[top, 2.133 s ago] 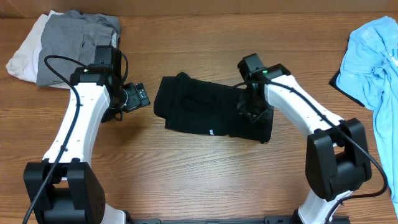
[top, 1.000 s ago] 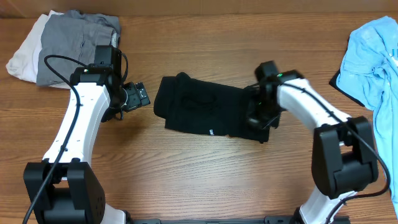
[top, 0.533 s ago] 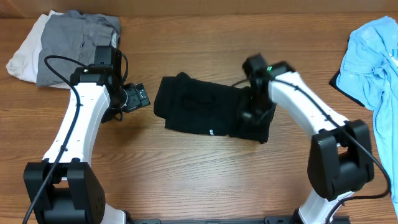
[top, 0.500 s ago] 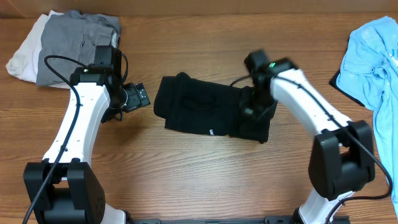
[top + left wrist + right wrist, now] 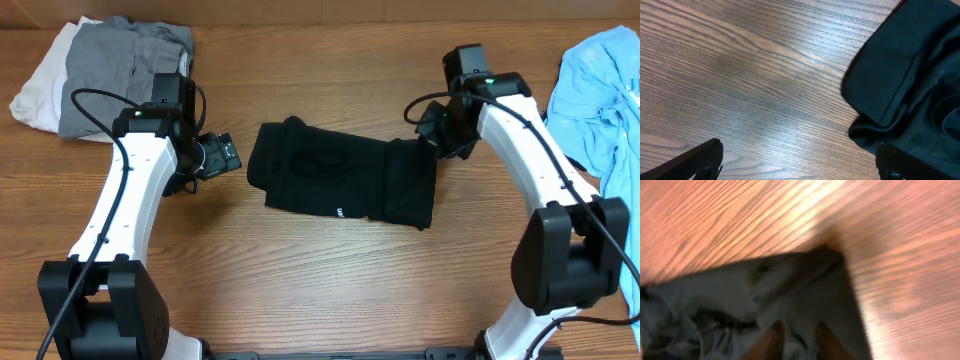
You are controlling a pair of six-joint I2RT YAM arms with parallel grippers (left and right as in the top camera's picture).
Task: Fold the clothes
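The black shirt lies folded into a rough rectangle at the table's middle, with a small white logo on its near edge. My right gripper hovers just beyond the shirt's far right corner. In the blurred right wrist view its fingertips stand a narrow gap apart above the black shirt, with nothing between them. My left gripper rests wide open just left of the shirt. In the left wrist view the left gripper frames bare wood, with the black shirt at the right.
A grey garment lies stacked on a white one at the far left corner. A crumpled light blue garment lies along the right edge. The table is brown wood.
My right gripper has left the shirt's right end and moved up and right to its far corner. The shirt and the left arm have not moved.
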